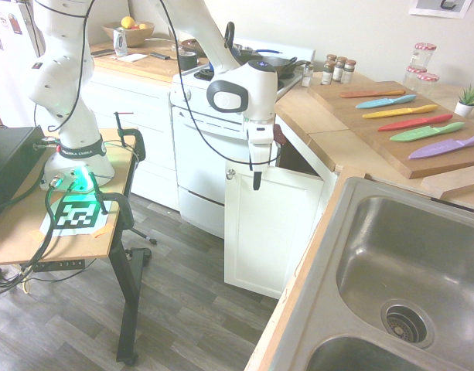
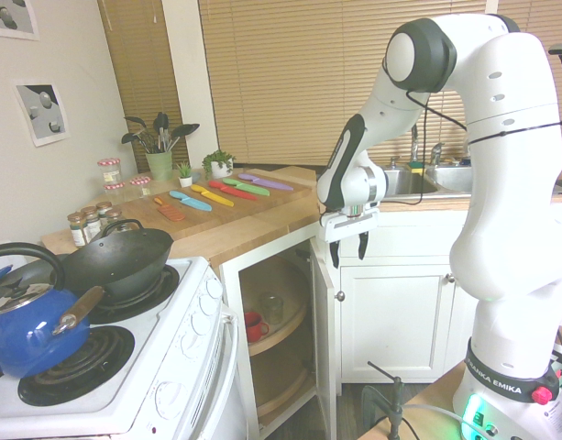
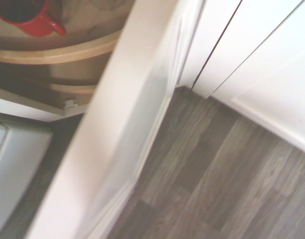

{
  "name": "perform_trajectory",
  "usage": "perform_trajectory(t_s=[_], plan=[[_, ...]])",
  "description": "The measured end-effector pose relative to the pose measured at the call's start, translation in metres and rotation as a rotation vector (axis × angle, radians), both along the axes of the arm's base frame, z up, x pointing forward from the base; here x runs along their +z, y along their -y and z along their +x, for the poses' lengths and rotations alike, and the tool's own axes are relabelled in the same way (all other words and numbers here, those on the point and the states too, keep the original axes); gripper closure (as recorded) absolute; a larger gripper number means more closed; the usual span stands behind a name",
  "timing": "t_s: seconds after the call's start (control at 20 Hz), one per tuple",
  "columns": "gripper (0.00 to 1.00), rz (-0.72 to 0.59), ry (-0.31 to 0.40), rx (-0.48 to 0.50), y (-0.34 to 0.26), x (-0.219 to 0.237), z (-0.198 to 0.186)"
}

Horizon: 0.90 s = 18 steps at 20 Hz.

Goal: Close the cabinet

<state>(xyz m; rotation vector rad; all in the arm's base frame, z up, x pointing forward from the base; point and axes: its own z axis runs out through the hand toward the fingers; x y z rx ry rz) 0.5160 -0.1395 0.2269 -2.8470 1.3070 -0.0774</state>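
The cabinet (image 1: pixel 269 232) is a white corner base unit, and its door (image 2: pixel 324 348) stands swung out toward the room. A small silver knob (image 1: pixel 230 175) sits near the door's top corner. Inside are round wooden shelves (image 2: pixel 279 332) holding a red mug (image 3: pixel 27 18) and a glass. My gripper (image 2: pixel 349 249) hangs pointing down just above the door's top edge, on its outer side, open with nothing between its fingers. From the wrist view, the door's top edge (image 3: pixel 117 134) runs diagonally over the grey wood floor.
A white stove (image 2: pixel 125 367) with a wok and a blue kettle (image 2: pixel 24 330) stands beside the cabinet. The counter holds a cutting board with coloured knives (image 1: pixel 422 124), spice jars and a steel sink (image 1: pixel 407 278). A closed white cabinet door (image 2: pixel 400 316) flanks the open one.
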Motion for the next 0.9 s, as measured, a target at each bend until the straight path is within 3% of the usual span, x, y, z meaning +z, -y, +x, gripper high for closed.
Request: perform_trajectory(t_s=[0.05, 0.1, 0.4, 0.9], plan=[[0.00, -0.008, -0.004, 0.023, 0.002, -0.001, 0.000], [1.00, -0.014, -0.006, 0.048, 0.002, -0.001, 0.000], [1.00, -0.065, -0.019, 0.163, -0.013, -0.001, 0.001], [1.00, -0.075, -0.031, 0.219, -0.013, -0.003, -0.003]])
